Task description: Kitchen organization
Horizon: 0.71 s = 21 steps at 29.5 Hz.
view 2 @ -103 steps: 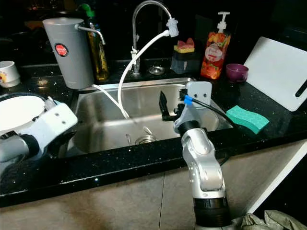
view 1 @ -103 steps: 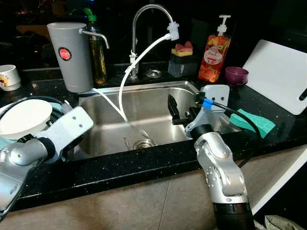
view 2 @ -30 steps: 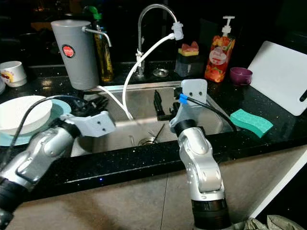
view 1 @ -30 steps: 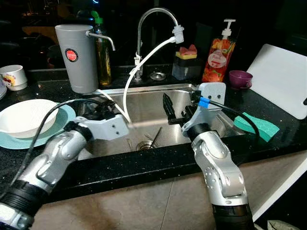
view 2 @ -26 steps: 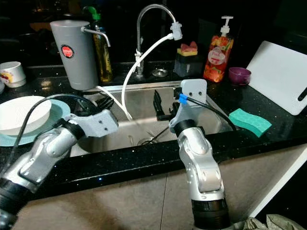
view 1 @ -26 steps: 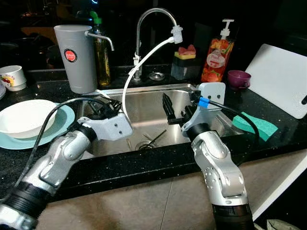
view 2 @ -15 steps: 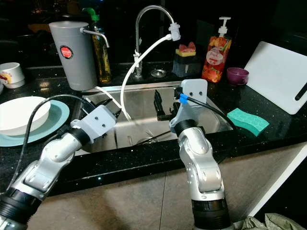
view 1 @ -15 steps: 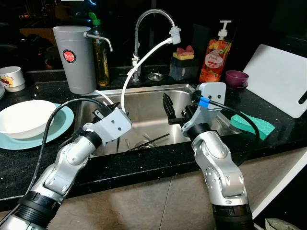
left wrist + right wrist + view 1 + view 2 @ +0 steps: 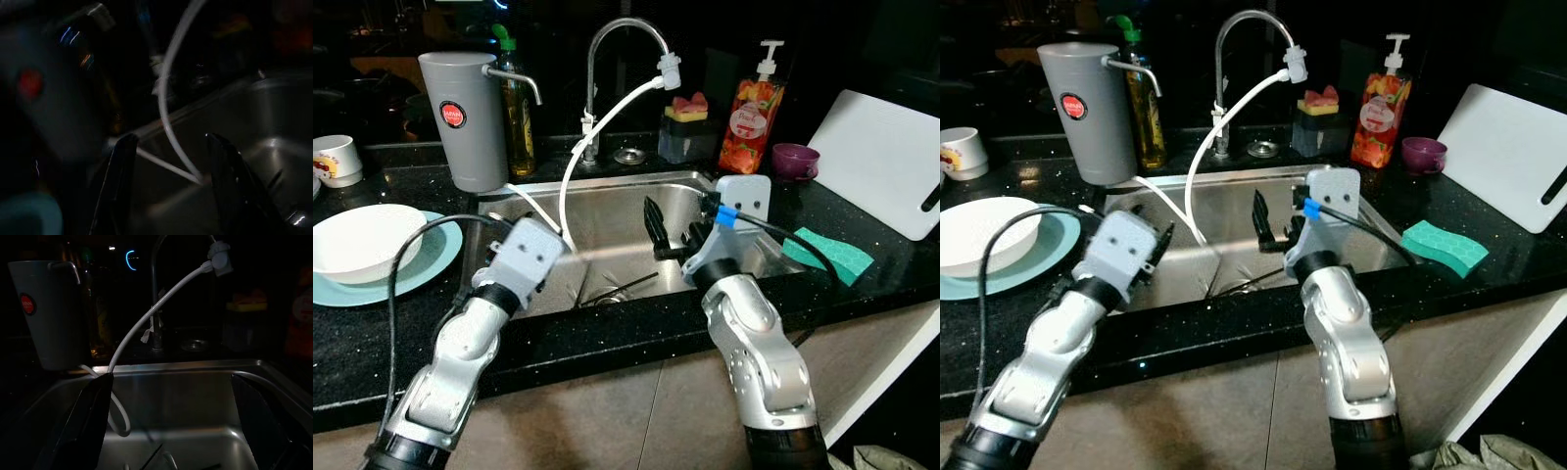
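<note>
From the head views, we see utensils (image 9: 625, 287) lying by the sink (image 9: 607, 211) drain. In the wrist views, our left gripper (image 9: 171, 188) and right gripper (image 9: 171, 418) hover spread, empty; we should descend slowly, avoiding the hose (image 9: 597, 132).

A glossy black speckled stone countertop (image 9: 607, 338) is catching small glints of light, beige cabinet fronts (image 9: 607, 421) are showing beneath, and darkness is filling the background.

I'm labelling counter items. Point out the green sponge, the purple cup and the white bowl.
green sponge (image 9: 1444, 247), right eye view, its top face.
purple cup (image 9: 795, 158), left eye view, its side wall.
white bowl (image 9: 362, 242), left eye view, its inside.
</note>
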Available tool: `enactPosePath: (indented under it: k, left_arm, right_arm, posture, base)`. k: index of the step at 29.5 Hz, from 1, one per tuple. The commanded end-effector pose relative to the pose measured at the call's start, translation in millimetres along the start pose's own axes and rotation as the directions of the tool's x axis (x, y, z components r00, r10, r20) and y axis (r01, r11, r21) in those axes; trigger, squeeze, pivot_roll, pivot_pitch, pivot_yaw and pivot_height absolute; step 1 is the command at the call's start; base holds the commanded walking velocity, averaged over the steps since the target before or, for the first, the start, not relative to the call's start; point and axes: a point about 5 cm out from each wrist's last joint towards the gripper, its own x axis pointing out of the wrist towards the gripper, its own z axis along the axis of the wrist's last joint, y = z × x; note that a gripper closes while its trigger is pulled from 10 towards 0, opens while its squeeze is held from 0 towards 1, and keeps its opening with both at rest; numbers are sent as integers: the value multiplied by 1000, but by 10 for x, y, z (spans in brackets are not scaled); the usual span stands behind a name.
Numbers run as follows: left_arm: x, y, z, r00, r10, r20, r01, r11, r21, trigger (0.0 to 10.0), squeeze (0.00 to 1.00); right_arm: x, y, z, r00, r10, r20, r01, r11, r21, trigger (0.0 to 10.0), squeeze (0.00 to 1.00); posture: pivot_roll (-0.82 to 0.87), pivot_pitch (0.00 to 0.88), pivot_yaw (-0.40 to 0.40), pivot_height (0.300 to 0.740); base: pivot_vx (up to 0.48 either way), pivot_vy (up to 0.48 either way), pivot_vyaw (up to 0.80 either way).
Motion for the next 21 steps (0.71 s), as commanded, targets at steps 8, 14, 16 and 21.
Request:
enactPosePath:
  k: [8, 14, 16, 21]
  left_arm:
    - [-152, 62, -44, 992, 87, -93, -101, 981, -167, 10000, 0]
    - [-232, 50, -62, 988, 62, -139, -96, 964, -249, 10000, 0]
    - [-263, 45, -65, 986, 46, -159, -89, 958, -272, 10000, 0]
    - [-318, 62, -120, 979, 54, -195, -106, 958, -267, 10000, 0]
  right_arm:
    - [-101, 41, -49, 1000, -11, -9, 11, 999, -43, 10000, 0]
    - [-156, -48, -159, 996, -73, -51, 66, 990, -127, 10000, 0]
    - [-169, -106, -202, 992, -105, -68, 94, 985, -147, 10000, 0]
    - [-214, -214, -303, 982, -153, -107, 142, 984, -104, 10000, 0]
  posture:
    - [108, 130, -65, 740]
    - [108, 127, -67, 740]
    - [108, 123, -62, 740]
    - [109, 119, -60, 740]
  base:
    - [0, 0, 0]
    - [0, 0, 0]
    - [0, 0, 0]
    - [0, 0, 0]
